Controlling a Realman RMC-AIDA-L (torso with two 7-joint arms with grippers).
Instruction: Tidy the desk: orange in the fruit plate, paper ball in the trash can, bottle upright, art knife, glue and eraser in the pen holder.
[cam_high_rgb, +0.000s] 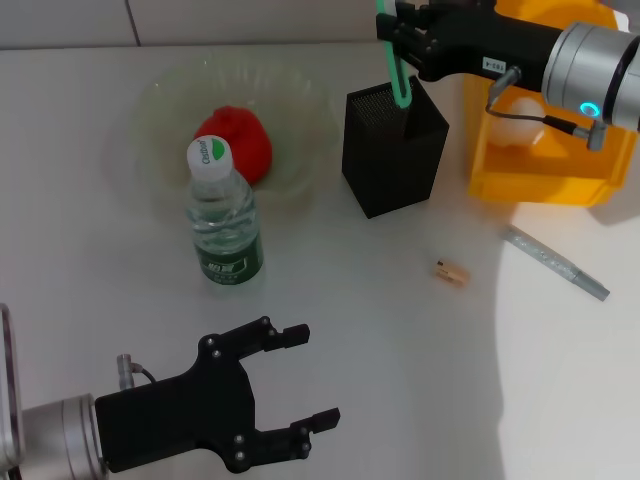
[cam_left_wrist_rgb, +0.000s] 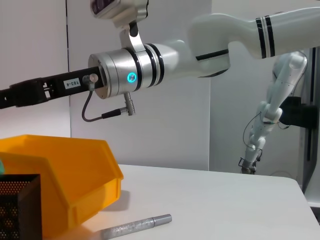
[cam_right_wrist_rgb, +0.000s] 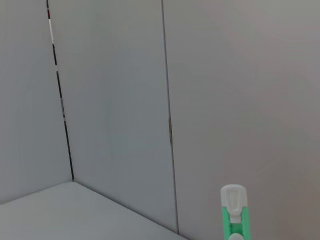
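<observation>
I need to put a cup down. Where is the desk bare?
Bare: between bottle and pen holder, and in front of the eraser beside the left gripper. Crowded: around the holder, where the right gripper works by the yellow bin.

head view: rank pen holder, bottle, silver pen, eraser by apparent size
Largest to smallest as they look:
1. pen holder
2. bottle, close to the pen holder in height but narrower
3. silver pen
4. eraser, clearly smallest

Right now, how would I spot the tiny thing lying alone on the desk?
Find the black mesh pen holder. Nearer the robot, on the white desk, lies a small tan eraser. The long silver pen-like tool nearby is far longer.
</observation>
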